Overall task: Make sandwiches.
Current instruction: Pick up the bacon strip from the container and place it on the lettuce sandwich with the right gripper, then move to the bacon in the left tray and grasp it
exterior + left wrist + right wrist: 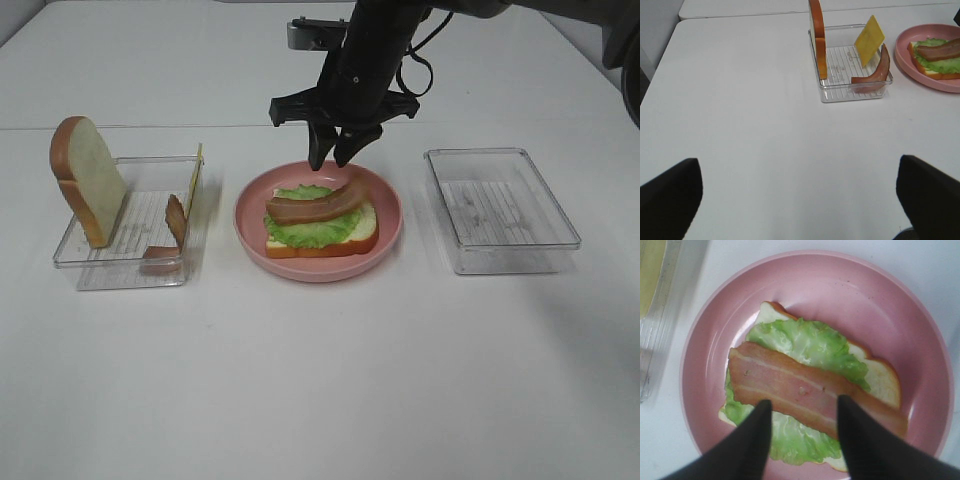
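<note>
A pink plate (388,205) at the table's middle holds one bread slice (362,228) topped with green lettuce (300,233) and a brown meat strip (318,205). My right gripper (335,152) hangs open and empty just above the plate's far side. In the right wrist view its fingers (754,447) straddle the meat strip (790,382) without touching it. A second bread slice (88,180) stands in the left tray (120,268) with a yellow cheese square (869,40) and another meat strip (875,71). My left gripper (800,200) is open over bare table, apart from the tray.
An empty clear tray (500,210) stands to the right of the plate. The left arm is out of the exterior high view. White table lies in front of the plate and trays.
</note>
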You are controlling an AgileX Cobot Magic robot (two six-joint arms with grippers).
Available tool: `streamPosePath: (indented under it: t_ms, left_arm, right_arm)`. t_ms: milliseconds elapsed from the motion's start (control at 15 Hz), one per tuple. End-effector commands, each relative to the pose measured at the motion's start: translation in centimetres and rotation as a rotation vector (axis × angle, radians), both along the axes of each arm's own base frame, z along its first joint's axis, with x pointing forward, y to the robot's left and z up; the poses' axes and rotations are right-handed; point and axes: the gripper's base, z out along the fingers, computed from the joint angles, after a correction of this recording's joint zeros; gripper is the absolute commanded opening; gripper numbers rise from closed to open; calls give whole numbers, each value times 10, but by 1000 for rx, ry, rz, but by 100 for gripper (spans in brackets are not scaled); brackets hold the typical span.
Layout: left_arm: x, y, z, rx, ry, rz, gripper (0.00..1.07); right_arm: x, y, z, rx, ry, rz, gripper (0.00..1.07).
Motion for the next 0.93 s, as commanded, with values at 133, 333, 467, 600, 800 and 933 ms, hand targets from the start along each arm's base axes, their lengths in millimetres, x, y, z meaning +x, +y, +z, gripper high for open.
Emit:
streamPosePath:
  t_ms: [133,333,467,600,800,933]
  left_arm:
    - [-2,0,-1,1,-20,2,98]
    - [-2,0,-1,1,-20,2,98]
    - [-2,0,-1,1,-20,2,98]
    - [-2,0,-1,1,-20,2,98]
    - [-2,0,-1,1,-20,2,98]
    - [-2,0,-1,1,-20,2,98]
  right_arm:
    - [-1,-1,1,-20,5,-8,99]
    - [-3,-10,15,-92,-13,-42,99]
    - [-8,-26,26,-229,0,-44,99]
    - [-4,-66,37,-299,76,-124,99]
    - [11,-125,54,-226,85,-268,99]
    - [20,-192,58,-209,100,-393,98]
